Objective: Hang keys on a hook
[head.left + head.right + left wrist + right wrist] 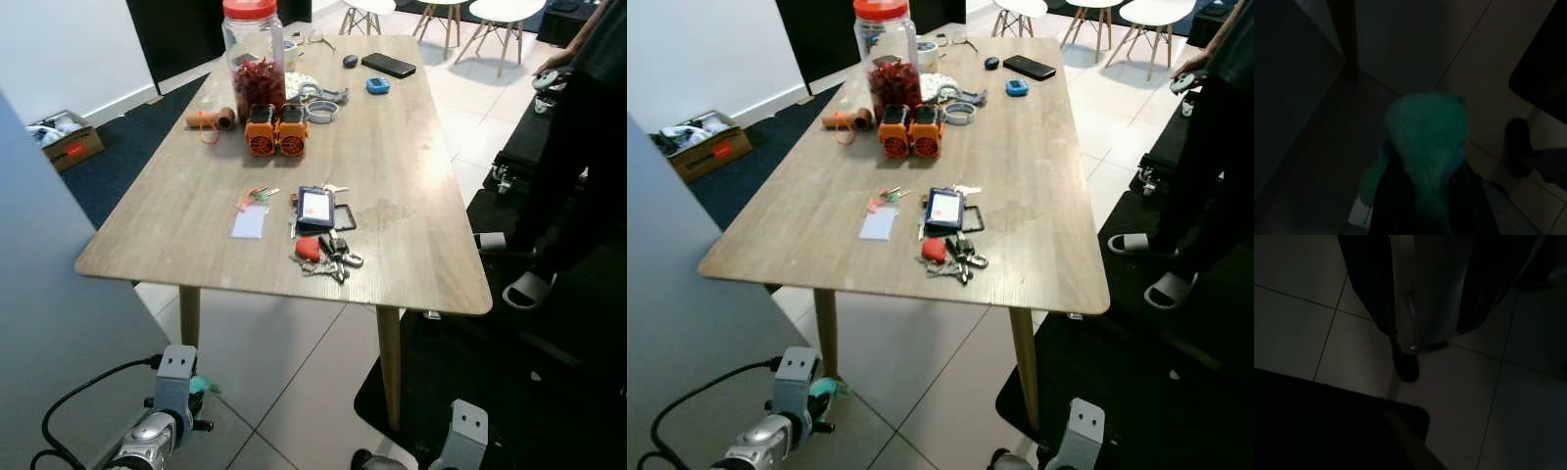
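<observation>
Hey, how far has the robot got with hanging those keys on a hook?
Partway. Done: the keys on the green fluffy fob are picked up; the bunch of keys with the red tag lies on the wooden table beside the blue card holder. In hand: the left gripper, low by the floor, carries the keys by their green fluffy fob. The right arm hangs idle. Left: carry the keys to a hook, hang them.

A long wooden table (411,166) on tapered legs is set on a floor of pale tiles (284,362). Dark carpet (127,147) is laid beside a white wall (69,49). White stools (500,15) are placed beyond the table's far end. A black mat (529,392) is spread to the right. Even daylight is noted.
</observation>
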